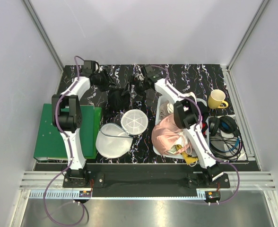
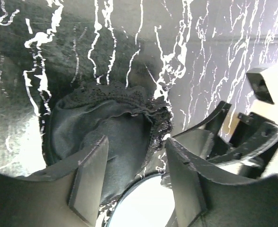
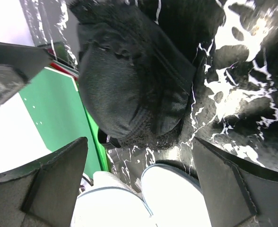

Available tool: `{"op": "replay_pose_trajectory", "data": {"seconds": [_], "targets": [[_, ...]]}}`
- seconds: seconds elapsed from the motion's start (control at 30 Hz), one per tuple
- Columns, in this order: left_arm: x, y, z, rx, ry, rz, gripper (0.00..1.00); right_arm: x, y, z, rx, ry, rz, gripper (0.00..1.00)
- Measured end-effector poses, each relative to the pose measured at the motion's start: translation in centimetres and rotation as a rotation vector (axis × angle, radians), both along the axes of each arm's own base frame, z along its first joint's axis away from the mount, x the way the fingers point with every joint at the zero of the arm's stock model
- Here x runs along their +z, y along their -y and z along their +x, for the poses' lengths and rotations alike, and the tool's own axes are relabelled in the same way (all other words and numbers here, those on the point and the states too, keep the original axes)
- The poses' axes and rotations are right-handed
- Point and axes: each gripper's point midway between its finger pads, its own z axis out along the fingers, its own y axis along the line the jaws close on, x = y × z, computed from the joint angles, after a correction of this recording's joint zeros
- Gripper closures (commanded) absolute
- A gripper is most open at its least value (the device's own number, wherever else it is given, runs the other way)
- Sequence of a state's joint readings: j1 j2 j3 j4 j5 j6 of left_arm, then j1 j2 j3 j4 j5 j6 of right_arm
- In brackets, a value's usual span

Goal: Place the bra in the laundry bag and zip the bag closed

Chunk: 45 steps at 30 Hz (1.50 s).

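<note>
Bra (image 1: 117,100) lies on the mat (image 1: 200,78), mid-left, just behind the bag (image 1: 111,140) and outside it. It is bunched into a dark heap. No clear long axis, though in the top view the heap runs slightly more near-to-far than across. In the left wrist view the lace edge faces the far side, with the cup hollow towards the camera. Straps cannot be made out.

Bag is unzipped, and its ribbed round panel (image 1: 134,122) is flipped back at the right rear, almost touching the bra.

Edges: green board (image 1: 47,137) to the left, basket (image 1: 162,105) with pink garment (image 1: 166,135) to the right. There is bare mat behind the bra up to the far edge.

Both arms are stretched forward, wrists bent down, converging on the bra from either side. Left gripper (image 2: 135,144) sits at the bra's left rear, fingers partly apart and hovering above the fabric. Right gripper (image 3: 140,142) is at the right rear, spread wide and holding nothing, with the bra below its gap.
</note>
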State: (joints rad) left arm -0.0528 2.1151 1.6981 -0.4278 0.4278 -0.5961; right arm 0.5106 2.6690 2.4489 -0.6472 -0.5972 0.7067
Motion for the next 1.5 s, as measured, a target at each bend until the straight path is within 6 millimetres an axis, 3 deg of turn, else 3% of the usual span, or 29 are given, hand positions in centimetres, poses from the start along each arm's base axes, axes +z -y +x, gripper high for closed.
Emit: {"op": "replay_pose_trajectory", "data": {"seconds": [0.13,0.3,0.63,0.87,0.97,1.0,1.1,1.37,1.5], "targets": [[-1.2,-0.9,-0.7,0.007,-0.031,0.016,0.47,-1.6,-0.6,-0.6,0.0,-0.044,-0.003,0.02],[-3.1,-1.8,-2.3,0.004,-0.096,0.043,0.49,-1.5,-1.3,-0.3,-0.003,-0.036,0.02,0.06],[-4.3,-2.0,-3.0,-0.019,-0.114,0.066,0.51,-1.9,-3.3,0.3,-0.041,-0.023,0.055,0.2],[-4.8,-2.1,-3.0,-0.027,-0.118,0.075,0.51,-2.6,-4.4,0.6,-0.066,-0.012,0.107,0.43],[-4.8,-2.1,-3.0,-0.027,-0.118,0.074,0.51,-3.0,-4.6,0.8,-0.08,-0.003,0.13,0.61],[-4.8,-2.1,-3.0,-0.027,-0.118,0.074,0.51,-3.3,-4.6,0.9,-0.088,-0.004,0.134,0.78],[-4.9,-2.1,-3.2,-0.027,-0.124,0.074,0.51,-4.1,-4.7,1.1,-0.11,-0.004,0.14,1.0],[-4.9,-2.2,-3.6,-0.029,-0.137,0.076,0.45,-4.2,-4.2,1.0,-0.128,0.015,0.132,1.0],[-3.2,-2.3,-4.4,-0.025,-0.134,0.082,0.43,-3.4,-3.4,0.3,-0.116,0.031,0.106,1.0]]}}
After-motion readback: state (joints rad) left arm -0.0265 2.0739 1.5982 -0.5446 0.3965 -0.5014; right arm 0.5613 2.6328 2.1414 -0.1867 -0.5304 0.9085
